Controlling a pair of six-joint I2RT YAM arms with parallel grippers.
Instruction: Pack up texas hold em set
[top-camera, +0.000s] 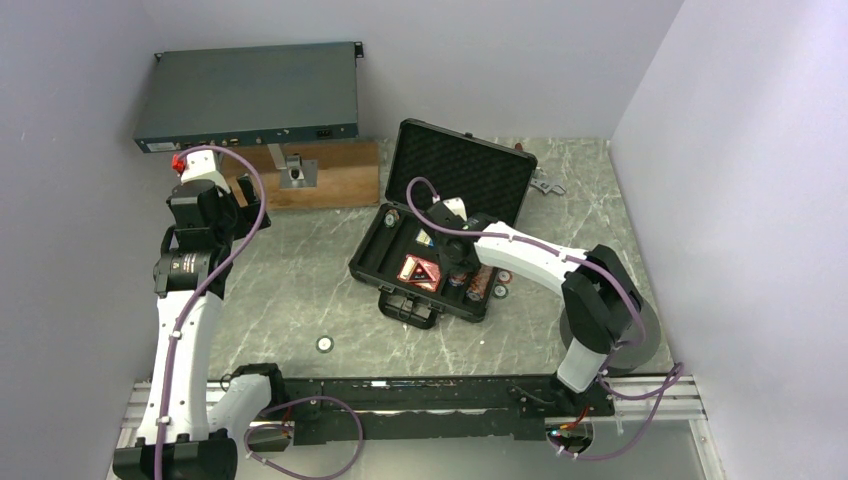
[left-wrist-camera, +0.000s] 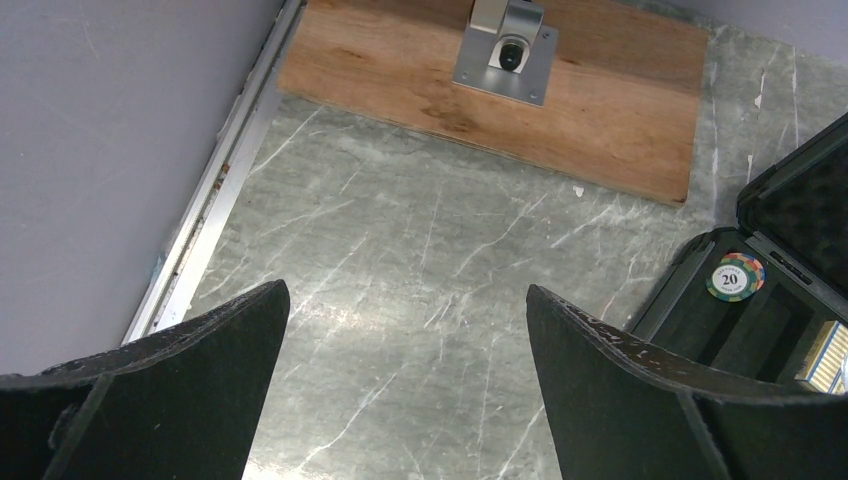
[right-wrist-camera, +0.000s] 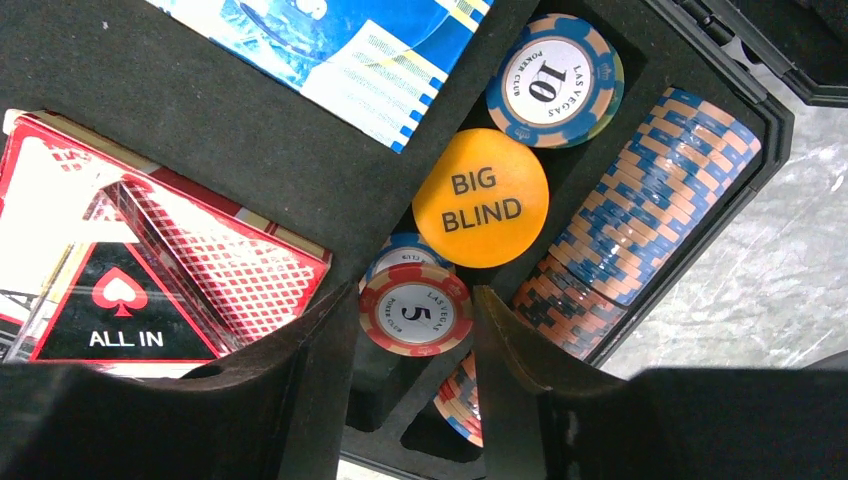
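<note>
The black case (top-camera: 372, 258) lies open in the middle of the table, its lid (top-camera: 465, 170) upright. My right gripper (top-camera: 456, 268) reaches into it. In the right wrist view a red "5" chip (right-wrist-camera: 415, 312) is between the right gripper's opening fingers, over a blue chip. Beside it are the orange "BIG BLIND" disc (right-wrist-camera: 481, 197), a "10" chip (right-wrist-camera: 555, 80), a row of chips (right-wrist-camera: 640, 210), a red card deck (right-wrist-camera: 200, 250) and a blue deck (right-wrist-camera: 340, 40). My left gripper (top-camera: 203, 172) is open and empty (left-wrist-camera: 407, 290) over bare table left of the case (left-wrist-camera: 690, 290).
A grey-blue rack box (top-camera: 250, 95) stands at the back left, above a wooden board (top-camera: 320, 175) with a metal bracket (left-wrist-camera: 505, 50). Loose chips lie on the table: one (top-camera: 325, 344) in front of the case, two (top-camera: 500, 285) at its right. A "20" chip (left-wrist-camera: 735, 276) sits in the case.
</note>
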